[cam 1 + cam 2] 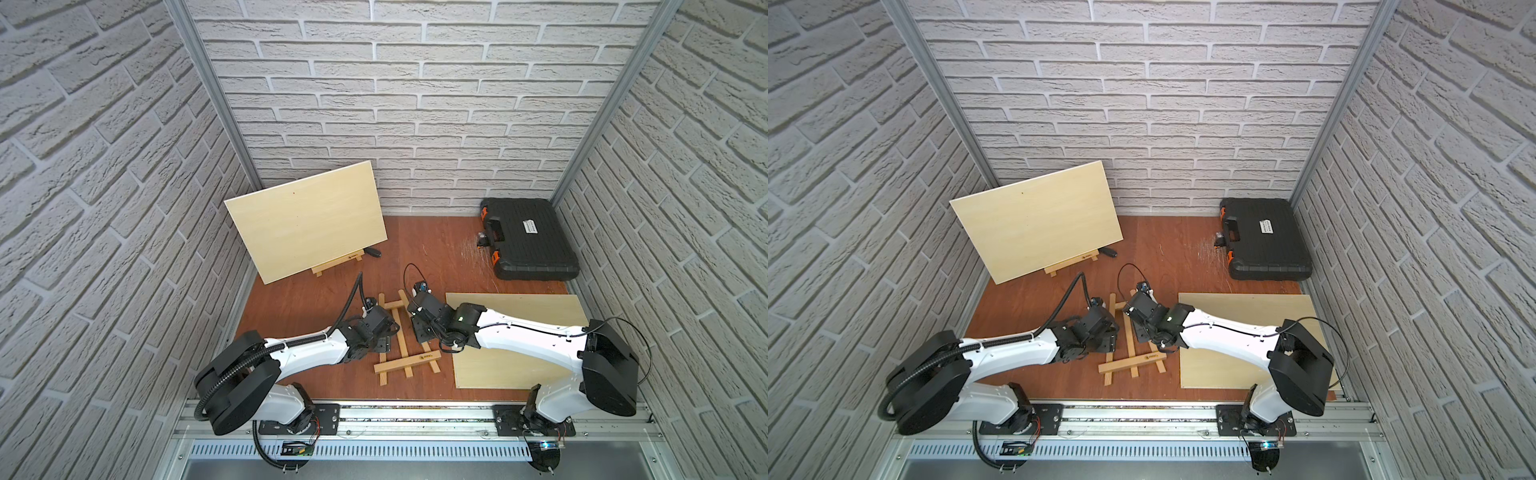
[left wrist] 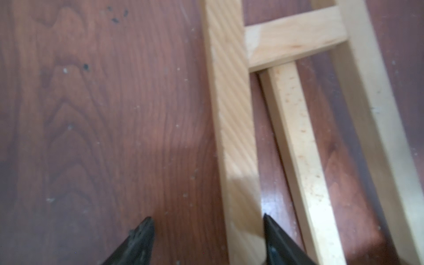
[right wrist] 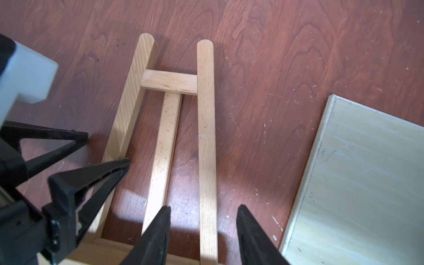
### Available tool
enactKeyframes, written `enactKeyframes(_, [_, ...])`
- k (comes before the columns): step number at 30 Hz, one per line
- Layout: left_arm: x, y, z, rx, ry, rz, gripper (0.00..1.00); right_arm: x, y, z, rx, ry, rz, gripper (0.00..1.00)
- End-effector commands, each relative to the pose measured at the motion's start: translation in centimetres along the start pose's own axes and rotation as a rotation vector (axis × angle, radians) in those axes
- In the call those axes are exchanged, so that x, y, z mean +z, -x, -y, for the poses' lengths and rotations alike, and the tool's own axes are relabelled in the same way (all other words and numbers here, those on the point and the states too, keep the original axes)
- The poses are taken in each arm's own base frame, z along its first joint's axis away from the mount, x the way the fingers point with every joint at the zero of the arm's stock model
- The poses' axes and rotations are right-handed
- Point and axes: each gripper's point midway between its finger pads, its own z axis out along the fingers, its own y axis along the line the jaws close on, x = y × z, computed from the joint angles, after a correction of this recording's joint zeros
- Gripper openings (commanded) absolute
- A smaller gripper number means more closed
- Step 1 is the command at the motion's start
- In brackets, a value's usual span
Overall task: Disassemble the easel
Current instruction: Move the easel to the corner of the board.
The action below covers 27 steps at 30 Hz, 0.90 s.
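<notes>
in both top views the easel [image 1: 404, 353] [image 1: 1130, 353] lay flat on the table [image 1: 436, 249], near the centre. its long axis ran near to far, with the ledge [image 1: 409, 362] at the near end. the left gripper [image 1: 386, 338] hung over its left side and the right gripper [image 1: 417, 328] over its right side. the left was lower and closer than the right, and their fingertips were hidden under the wrists. a flat board [image 1: 519, 307] lay just right of the easel, under the right arm. a standing board [image 1: 307, 220] at the far left and a toolbox [image 1: 528, 241] at the far right were well apart from it. bare table lay to the left and beyond.

in the left wrist view the left gripper [image 2: 207, 219] stood released, its jaws spread around the left rail [image 2: 231, 114]. one finger [image 2: 269, 227] was right against the rail and the other stood clear of it. the middle strut [image 2: 296, 137] ran just beside the rail and met the top crosspiece [image 2: 296, 39].

in the right wrist view the right gripper [image 3: 203, 208] was spread too, gripping nothing. the right rail [image 3: 206, 137] ran between its jaws with a gap on each side. the left gripper [image 3: 106, 149] showed across the frame at the left rail [image 3: 128, 110].

i judged that either arm could close on its own rail, and that the free room for pulling parts away lay left and far, not toward the flat board [image 3: 355, 172].
</notes>
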Motion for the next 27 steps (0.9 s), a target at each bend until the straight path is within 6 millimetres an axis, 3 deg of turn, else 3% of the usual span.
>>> enactKeyframes(1, [-0.5, -0.9, -2.7, -0.020, 0.050, -0.041, 0.72, -0.7, 0.1, 0.6, 0.004, -0.011, 0.019, 0.50])
enactKeyframes(7, [-1.3, -0.6, -5.9, -0.078, 0.077, -0.036, 0.70, -0.6, 0.0, 0.6, 0.003, -0.010, 0.020, 0.51])
enactKeyframes(12, [-1.9, -0.2, -6.7, -0.090, 0.075, -0.030, 0.70, -0.7, -0.1, 0.7, 0.004, -0.009, 0.021, 0.51])
enactKeyframes(15, [-3.0, 1.3, -5.3, -0.080, 0.043, 0.008, 0.71, -1.2, 0.1, 0.8, 0.005, -0.005, 0.033, 0.51])
enactKeyframes(20, [-4.9, 4.5, -0.5, -0.045, 0.003, 0.084, 0.74, -1.7, 0.3, 1.3, 0.011, -0.017, 0.043, 0.54])
enactKeyframes(27, [-2.5, 5.0, 6.0, -0.147, -0.061, 0.027, 0.76, -2.6, -0.1, 2.7, 0.034, -0.030, 0.047, 0.60])
